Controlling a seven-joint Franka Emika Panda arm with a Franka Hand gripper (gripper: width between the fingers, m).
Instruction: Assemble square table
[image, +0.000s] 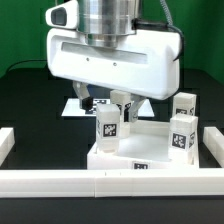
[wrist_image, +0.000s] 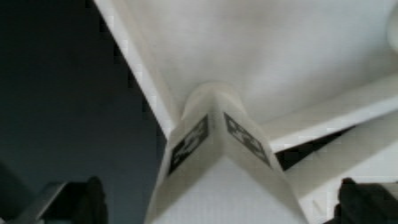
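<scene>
White border rail (image: 60, 182), long, plastic: nearest item, lying across the front of the black table (image: 25, 90).
Large white plastic square panel with raised rim (image: 150, 150): flat on the table just behind the rail; a small black-and-white tag shows on its front edge, pattern only, no legible writing.
Short white tag-marked leg post (image: 108, 127) (wrist_image: 222, 150): upright on the panel, square marker tags on its faces.
Two further white leg posts (image: 182, 130): upright toward the exterior view's right.
Tool (image: 107, 103): pointing straight down from the vertical arm, dark fingers (wrist_image: 71, 200) spread wide either side of the post, apparently not touching it.
</scene>
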